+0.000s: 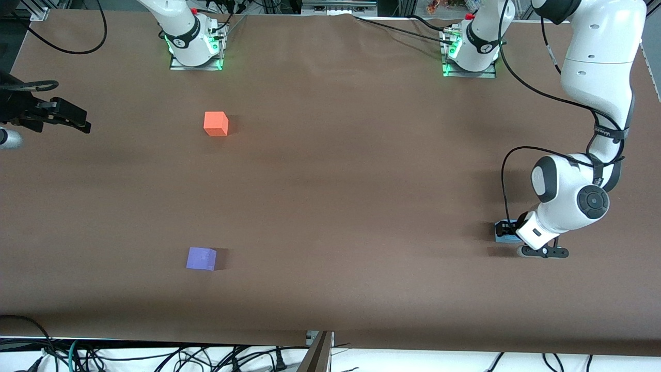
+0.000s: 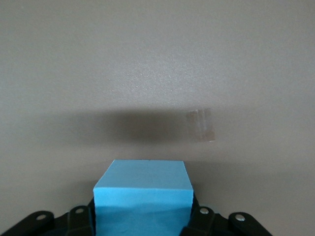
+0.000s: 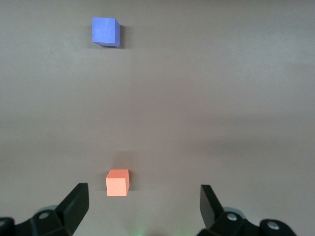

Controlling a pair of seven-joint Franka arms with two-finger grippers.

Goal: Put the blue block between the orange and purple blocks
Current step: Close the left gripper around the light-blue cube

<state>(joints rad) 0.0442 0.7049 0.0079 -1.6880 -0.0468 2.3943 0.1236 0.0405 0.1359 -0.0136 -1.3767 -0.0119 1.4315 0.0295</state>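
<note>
The blue block (image 1: 502, 236) sits low at the table toward the left arm's end, between the fingers of my left gripper (image 1: 508, 232). In the left wrist view the blue block (image 2: 142, 189) fills the gap of the left gripper (image 2: 142, 216), with a finger (image 2: 199, 219) pressed on each side. The orange block (image 1: 216, 124) lies toward the right arm's end, and the purple block (image 1: 201, 258) lies nearer the front camera than it. My right gripper (image 1: 77, 120) waits open and empty in the air at the right arm's end. Its wrist view shows the right gripper (image 3: 143, 201), the orange block (image 3: 117, 182) and the purple block (image 3: 106, 31).
The brown table (image 1: 351, 181) is bare between the orange and purple blocks. A small clear tape patch (image 2: 200, 125) lies on the table close to the blue block. Cables (image 1: 206, 356) and a post (image 1: 320, 351) run along the table's front edge.
</note>
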